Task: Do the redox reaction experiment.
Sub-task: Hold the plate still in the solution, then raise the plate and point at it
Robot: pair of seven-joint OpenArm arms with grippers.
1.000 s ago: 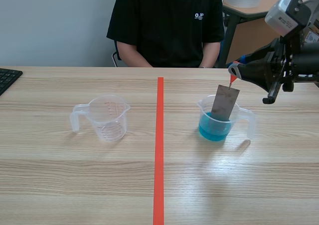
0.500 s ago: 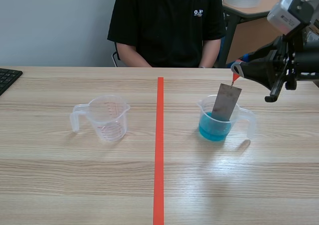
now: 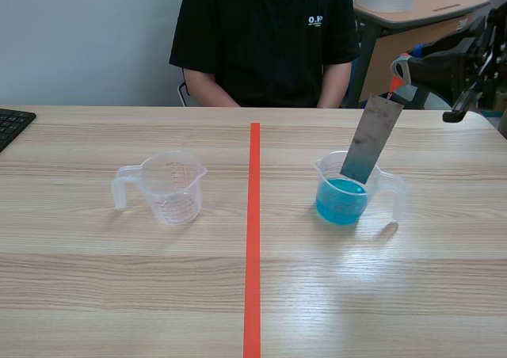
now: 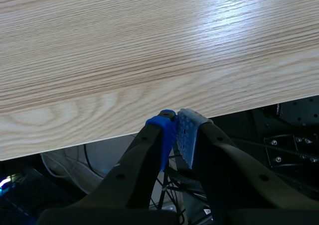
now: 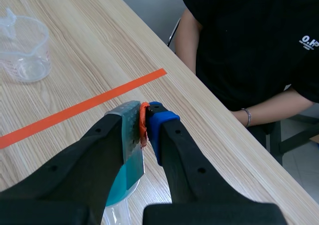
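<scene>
Beakers (image 3: pixel 162 188) two, metal strip (image 3: pixel 372 140) one.

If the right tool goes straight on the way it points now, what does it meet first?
Nothing close. The right tool, shut on the metal strip, points across and slightly down, so it would probably reach the table top near the orange tape line first; depth is unclear.

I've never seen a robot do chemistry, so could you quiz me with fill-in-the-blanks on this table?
The metal strip is gripped by the ____ gripper. The cup below it holds ____ liquid. The other cup, across the orange tape line, is ____.
Missing words: right; blue; empty.
</scene>
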